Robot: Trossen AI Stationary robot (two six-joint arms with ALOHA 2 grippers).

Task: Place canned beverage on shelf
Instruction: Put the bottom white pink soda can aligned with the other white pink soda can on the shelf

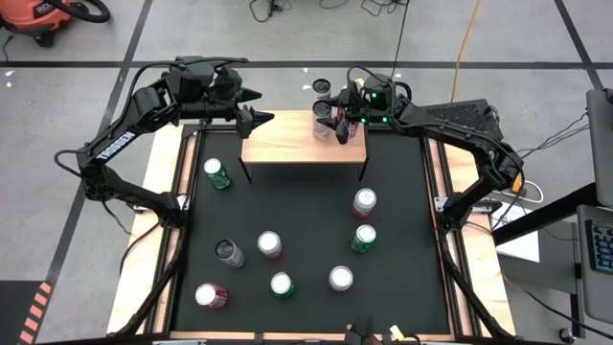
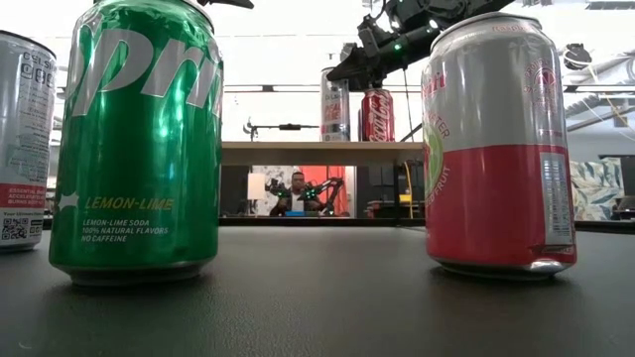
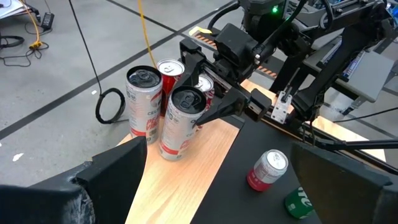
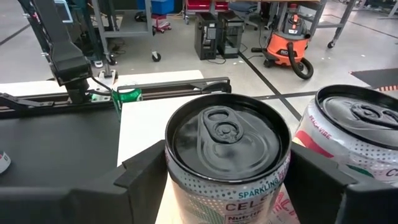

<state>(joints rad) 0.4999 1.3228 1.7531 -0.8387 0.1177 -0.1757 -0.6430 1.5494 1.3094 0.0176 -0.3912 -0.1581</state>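
The right pincer (image 4: pixel 227 180) brackets the black-topped can (image 4: pixel 227 134) on the shelf (image 1: pixel 287 144), fingers parted, apparently released.

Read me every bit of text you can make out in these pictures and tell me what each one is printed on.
"LEMON-LIME", "LEMON-LIME SODA 100% NATURAL FLAVORS NO CAFFEINE": green can, under large partial letters of its brand.
"SPARKLING", "CEL": black-topped can between the right gripper fingers.
"TROSSEN": left arm.
White script on the red can on the shelf: "Coca-Cola".
Red-and-silver can: print partial and sideways, unreadable.
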